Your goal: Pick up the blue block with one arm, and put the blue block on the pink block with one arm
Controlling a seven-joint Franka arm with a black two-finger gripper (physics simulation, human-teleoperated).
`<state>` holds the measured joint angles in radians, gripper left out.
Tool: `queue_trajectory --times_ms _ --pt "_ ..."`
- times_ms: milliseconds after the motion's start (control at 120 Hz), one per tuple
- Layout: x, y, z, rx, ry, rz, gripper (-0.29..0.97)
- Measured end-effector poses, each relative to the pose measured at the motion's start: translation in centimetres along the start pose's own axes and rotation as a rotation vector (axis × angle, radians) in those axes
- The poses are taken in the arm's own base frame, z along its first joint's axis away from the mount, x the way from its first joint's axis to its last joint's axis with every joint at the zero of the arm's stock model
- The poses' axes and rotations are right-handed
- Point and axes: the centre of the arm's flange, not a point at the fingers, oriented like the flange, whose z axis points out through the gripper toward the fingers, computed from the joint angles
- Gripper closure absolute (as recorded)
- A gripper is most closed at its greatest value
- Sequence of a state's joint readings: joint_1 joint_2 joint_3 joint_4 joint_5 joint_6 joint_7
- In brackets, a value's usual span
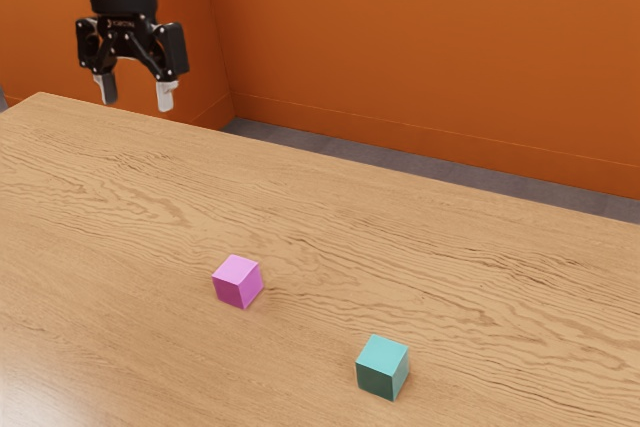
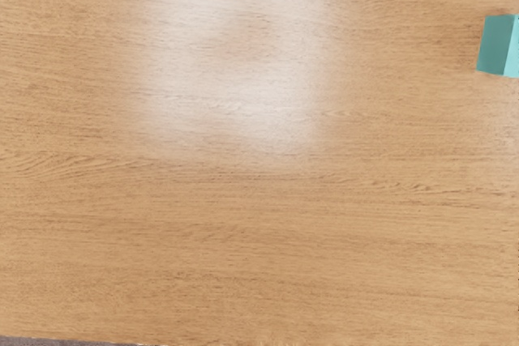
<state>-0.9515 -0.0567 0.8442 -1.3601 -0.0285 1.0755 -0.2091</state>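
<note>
Approach step: the empty hand (image 1: 135, 99), fingers apart, hangs above the far left of the counter (image 1: 450, 237); next it should reach the teal block (image 1: 382, 367), near-right of the pink block (image 1: 238, 281).

No text can be read. One faint pale line of lettering sits on the black body of the gripper (image 1: 135, 96), above the fingers, too small to make out.
</note>
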Motion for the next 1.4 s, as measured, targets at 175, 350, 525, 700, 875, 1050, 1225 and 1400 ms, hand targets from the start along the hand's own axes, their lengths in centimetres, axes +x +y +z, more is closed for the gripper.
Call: queue_trajectory --times_ms 175,350,525,700,875,1050,1225,1400 --pt "0.3 -2.9 -0.1 -0.018 -0.001 -0.088 0.02" --pt "1.7 -1.5 3.1 -0.04 0.008 -0.072 0.02" --pt "7.2 5.9 18.6 0.029 -0.021 -0.03 0.02" --pt "13.5 17.3 26.8 0.061 0.114 -0.008 0.02" --pt "17.6 24.0 30.3 -0.022 0.258 -0.017 0.02" --pt "14.6 26.7 33.9 -0.071 0.301 0.061 0.02" --pt "13.5 27.4 34.9 -0.045 0.305 0.178 0.02" --pt "12.0 28.9 35.1 -0.026 0.285 0.275 0.02"
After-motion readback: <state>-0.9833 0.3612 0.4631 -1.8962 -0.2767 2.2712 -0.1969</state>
